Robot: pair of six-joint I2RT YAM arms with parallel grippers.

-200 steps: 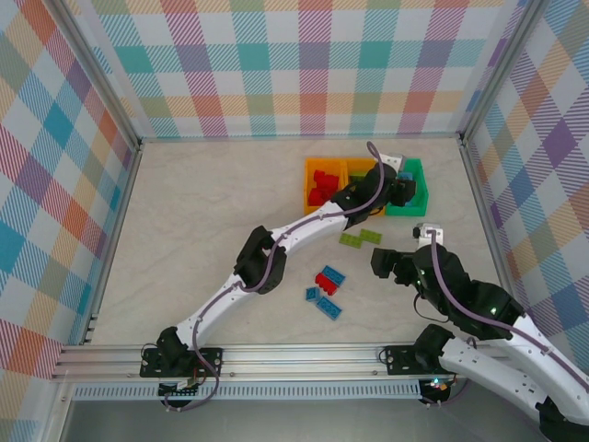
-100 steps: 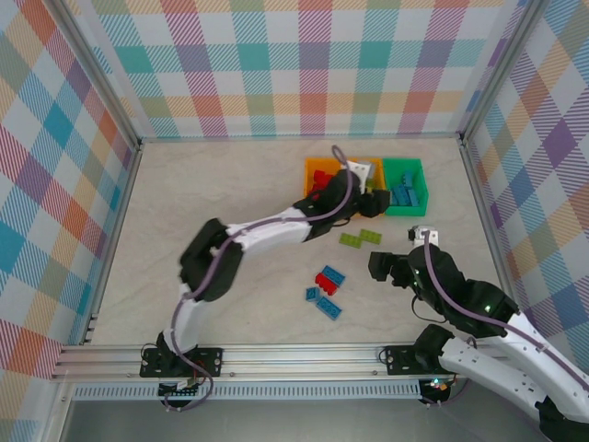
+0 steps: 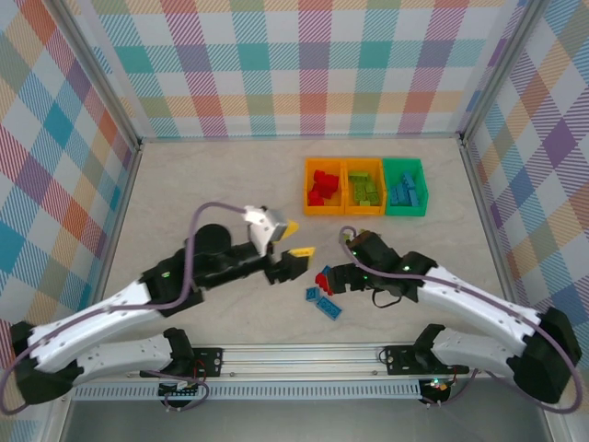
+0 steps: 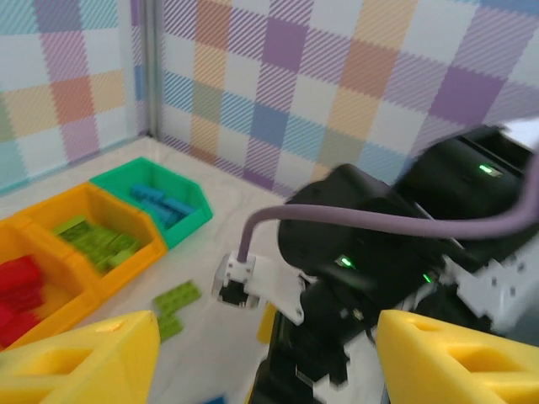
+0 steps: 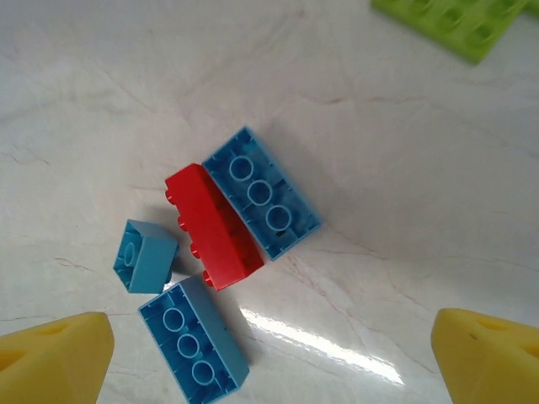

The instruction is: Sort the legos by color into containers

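Gaping empty, right gripper (image 5: 269, 353) (left gripper (image 4: 269, 362) empty too, but off to the side) hangs over glossy studded rectangular legos (image 5: 215, 227).

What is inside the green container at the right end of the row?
Several blue legos lie piled inside the green container. Their exact number cannot be told, and anything lying beneath the pile is covered.

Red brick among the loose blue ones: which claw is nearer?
Right. The right claw hangs open just above the red brick; the left claw is off to the brick's left.
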